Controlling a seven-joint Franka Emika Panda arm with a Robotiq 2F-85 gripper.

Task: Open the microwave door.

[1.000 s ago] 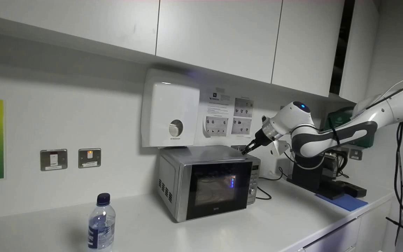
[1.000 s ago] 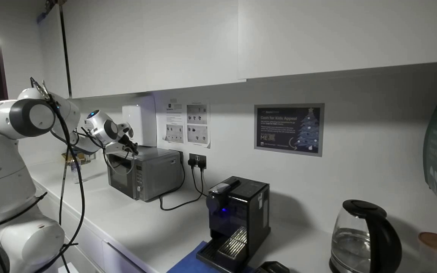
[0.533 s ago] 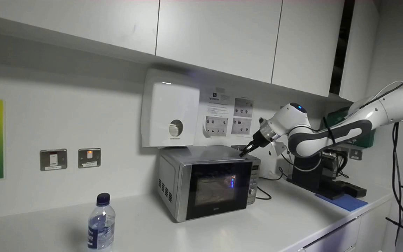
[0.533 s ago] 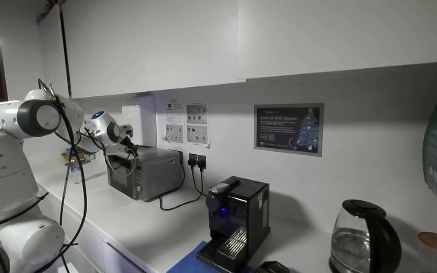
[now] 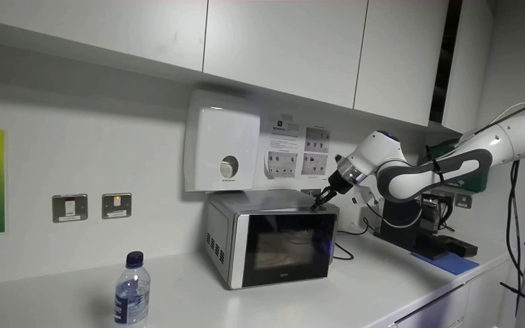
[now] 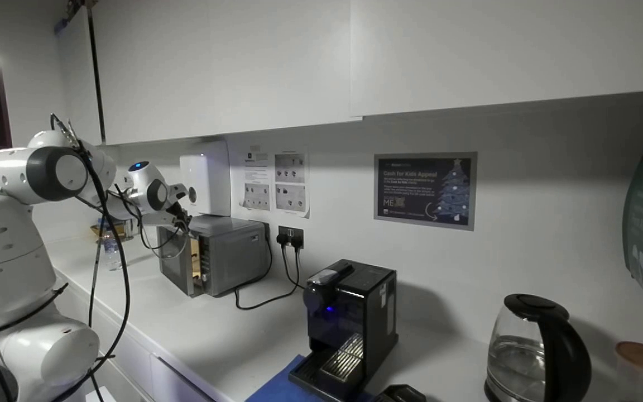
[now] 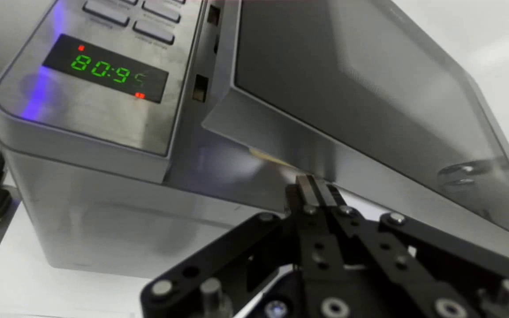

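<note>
The silver-grey microwave point(image 5: 219, 228) stands on the counter against the wall; it also shows in an exterior view point(image 6: 240, 259) and the wrist view point(image 7: 117, 221). Its dark-glass door point(image 5: 285, 246) stands ajar, hinged at the far side from the control panel point(image 7: 113, 75). A lit gap shows between door and body in an exterior view. In the wrist view, the door point(image 7: 369, 75) stands out from the body. My gripper point(image 7: 311, 179) has its two fingers together with nothing seen between them. The fingertips are at the gap, just behind the door's top edge; contact is unclear. The gripper also shows in both exterior views point(image 5: 313, 207) point(image 6: 187, 224).
A water bottle point(image 5: 132, 291) stands on the counter in front of the microwave's hinge side. A white wall box point(image 5: 223, 141) hangs above the microwave, under white cupboards point(image 5: 285, 50). A black coffee machine point(image 6: 355, 312) and a glass kettle point(image 6: 533, 346) stand further along. Plugs and cables point(image 6: 291, 257) lie beside the microwave.
The door was shut and now stands ajar, its free edge swung outward. My gripper has moved down and outward from the microwave's top to the gap behind the door.
</note>
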